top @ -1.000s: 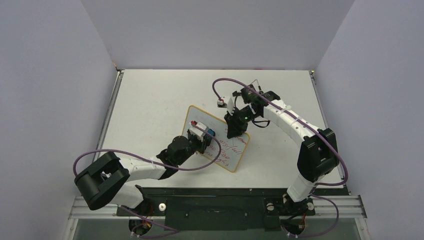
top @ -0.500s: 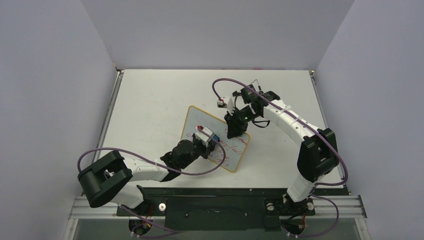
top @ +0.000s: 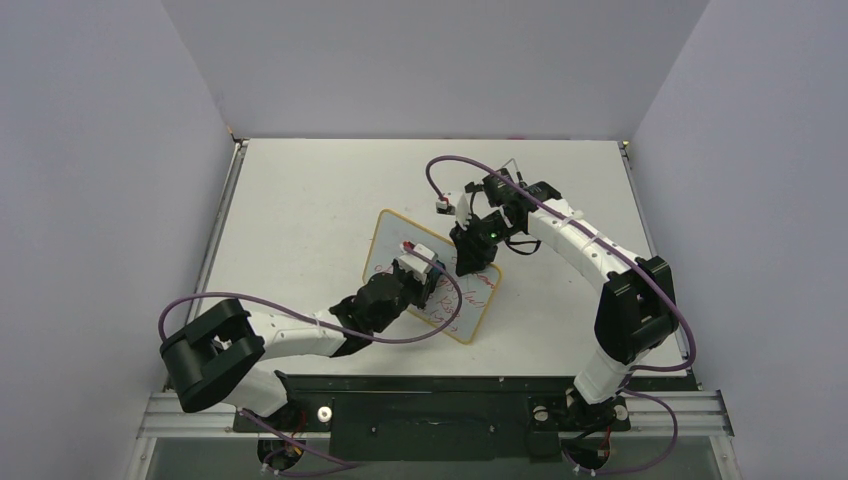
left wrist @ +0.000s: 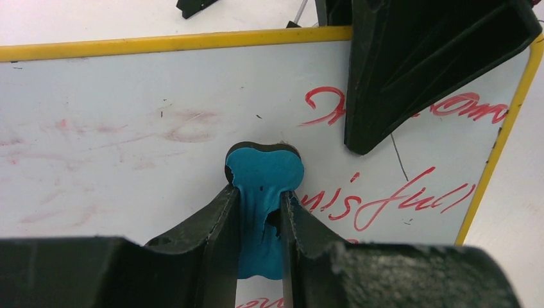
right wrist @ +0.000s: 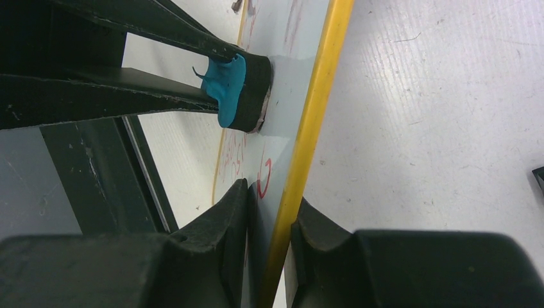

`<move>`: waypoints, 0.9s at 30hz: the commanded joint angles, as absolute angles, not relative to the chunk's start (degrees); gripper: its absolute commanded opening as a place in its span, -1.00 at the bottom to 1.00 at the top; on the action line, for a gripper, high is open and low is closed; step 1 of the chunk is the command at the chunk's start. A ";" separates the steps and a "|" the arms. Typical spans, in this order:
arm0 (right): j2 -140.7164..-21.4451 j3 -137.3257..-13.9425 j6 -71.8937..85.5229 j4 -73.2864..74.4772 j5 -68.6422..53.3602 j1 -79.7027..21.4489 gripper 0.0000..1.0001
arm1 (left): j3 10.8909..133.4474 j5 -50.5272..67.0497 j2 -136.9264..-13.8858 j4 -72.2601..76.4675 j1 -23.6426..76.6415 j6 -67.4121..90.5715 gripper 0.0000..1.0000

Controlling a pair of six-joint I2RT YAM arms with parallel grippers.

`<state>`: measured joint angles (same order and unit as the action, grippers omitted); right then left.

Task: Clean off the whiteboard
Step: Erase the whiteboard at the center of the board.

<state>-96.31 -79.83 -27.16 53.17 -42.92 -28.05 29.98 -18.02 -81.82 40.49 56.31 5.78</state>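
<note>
One whiteboard [top: 385, 238], one eraser, two arms and two grippers counted, plus two purple cables [top: 250, 298], one per arm.

Position: the whiteboard stood tilted on the table [top: 300, 190], at the centre of the top view, between the two grippers.

Right gripper [right wrist: 272, 212]: clamped on the board's yellow frame edge, one finger on each face (lower centre of the right wrist view). It served as the brace.

Left gripper [left wrist: 260, 199]: closed on the blue-and-black eraser [left wrist: 263, 168], with the dark pad pressed flat against the writing face at the centre of the left wrist view.

Step in hand, as judged: mid-wipe. The left part of the board in the left wrist view carried only faint pink smears. Red handwriting [left wrist: 391, 199] remained at the right and lower centre. Three lines of it counted, the lowest cut off by the bottom of the frame. Roughly half the face looked done.

Next move calls for:
- a sweep of the eraser toward the right of that frame, across the remaining lines, with the pad kept flat and pressed
- care at the upper right, where the top line ran partly behind the bracing finger; that patch probably needs a re-grip elsewhere on the frame
- a firm clamp throughout, since a sideways push could shift the board in the right gripper's hold
</note>
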 commanded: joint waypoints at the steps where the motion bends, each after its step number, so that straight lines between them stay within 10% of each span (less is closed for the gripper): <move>1: -98.12 -78.31 -33.40 56.27 -39.81 -30.50 -1.00 | 30.42 -23.71 -82.10 41.48 55.55 7.48 -1.00; 27: -98.27 -78.40 -33.40 56.41 -39.82 -30.76 -1.00 | 26.86 -19.19 -79.85 42.76 59.16 7.08 -1.00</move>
